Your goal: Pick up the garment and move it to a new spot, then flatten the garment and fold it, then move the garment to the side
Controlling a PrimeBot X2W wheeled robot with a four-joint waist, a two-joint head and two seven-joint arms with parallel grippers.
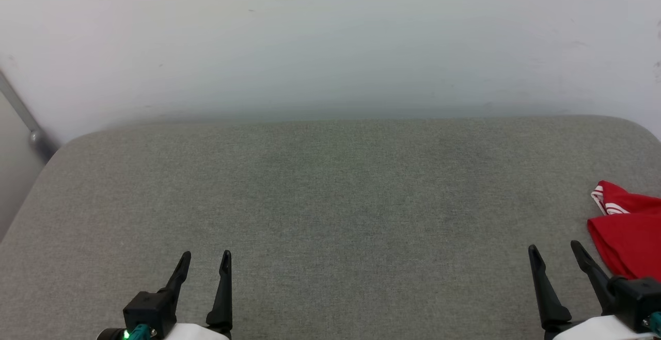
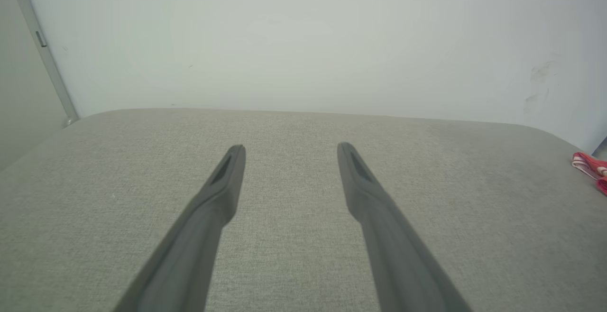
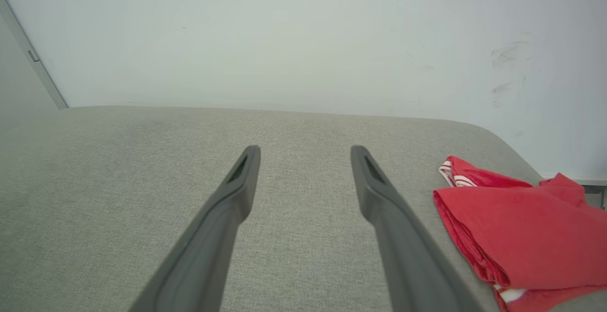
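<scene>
Garment (image 1: 627,231): red, lying as a folded bundle at the right edge of the head view, with striped trim showing at its upper corner.
Support: grey padded surface (image 1: 330,200) is carrying it, below a pale wall (image 1: 330,35).
Left gripper (image 1: 206,253): sitting at lower left, fingers standing apart, holding nothing.
Right gripper (image 1: 553,245): sitting at lower right, fingers standing apart and empty, just beside the garment and apparently not touching it.
Step in hand: judged the closing one, since the garment is looking folded and set aside.
Handling note: any movement of the right gripper should be going leftward, away from the bundle's near edge, so that no finger is snagging the layers.
</scene>
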